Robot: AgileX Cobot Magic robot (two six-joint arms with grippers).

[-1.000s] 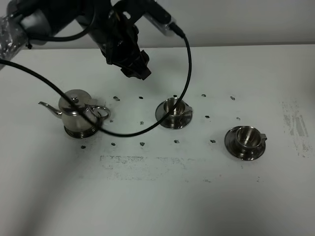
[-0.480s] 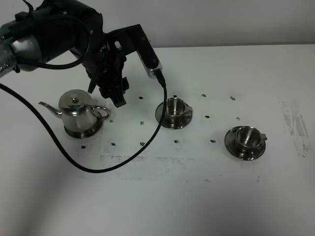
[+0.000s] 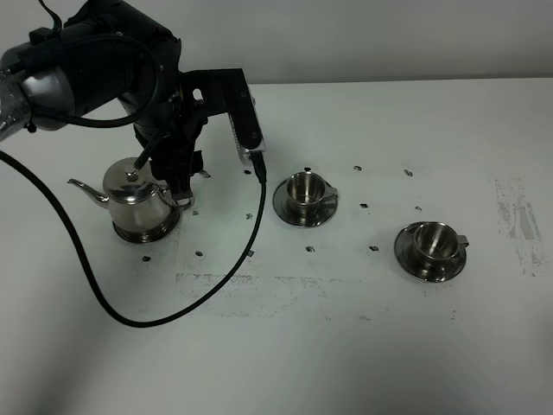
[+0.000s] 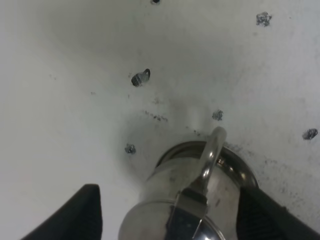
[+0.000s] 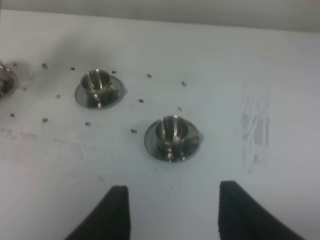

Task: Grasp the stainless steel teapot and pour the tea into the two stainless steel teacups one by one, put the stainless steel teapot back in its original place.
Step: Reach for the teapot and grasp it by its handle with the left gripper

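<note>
The stainless steel teapot (image 3: 136, 201) stands on its round saucer (image 3: 164, 230) at the left, spout pointing left, loop handle to the right. My left gripper (image 3: 182, 183) is above the handle. In the left wrist view the gripper (image 4: 170, 195) is open, its fingers (image 4: 80, 215) on either side of the teapot (image 4: 175, 200) and its handle (image 4: 210, 152), not touching. Two stainless steel teacups sit on saucers, one in the middle (image 3: 304, 192), one to the right (image 3: 432, 242). My right gripper (image 5: 172, 192) is open and empty, away from both cups (image 5: 98, 84) (image 5: 171, 134). No tea shows.
The left arm's black cable (image 3: 246, 251) loops over the white table (image 3: 346, 346) between the teapot and the middle cup. Small dark marks dot the table. The right arm does not show in the exterior view.
My left arm has come down and to the left, from above the table behind the middle cup to above the teapot's handle. The teapot and cups have not moved.
</note>
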